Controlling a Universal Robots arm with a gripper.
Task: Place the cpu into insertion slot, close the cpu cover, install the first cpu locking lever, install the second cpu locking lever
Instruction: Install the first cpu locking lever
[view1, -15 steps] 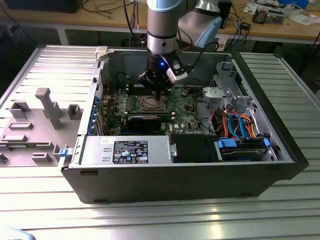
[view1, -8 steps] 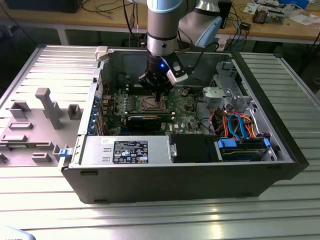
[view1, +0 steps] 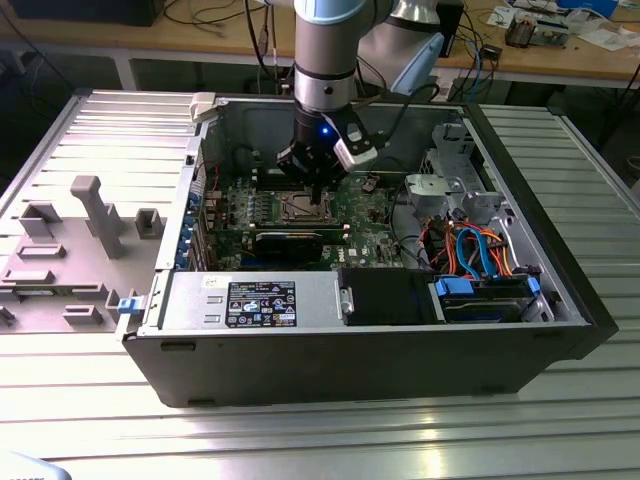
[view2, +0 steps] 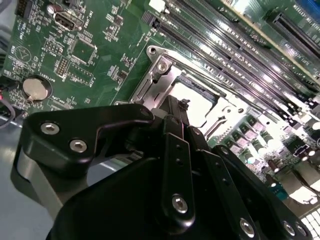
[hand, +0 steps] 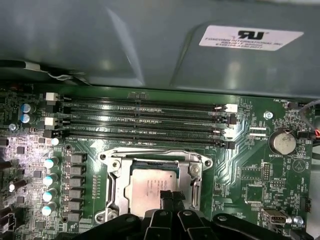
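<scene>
The tool (view1: 316, 190) hangs low over the slot (view1: 302, 208) at the frame's centre, its fingertips (hand: 167, 196) drawn together and touching the cpu (hand: 149, 186), which already lies in the slot with the cover (hand: 116, 187) down around it; they pinch nothing. To do this step well, I judge, press straight and gently, clear of the pin field. The open case (view1: 560, 290) lies on a ribbed metal table (view1: 320, 440), with cluttered benches behind.
</scene>
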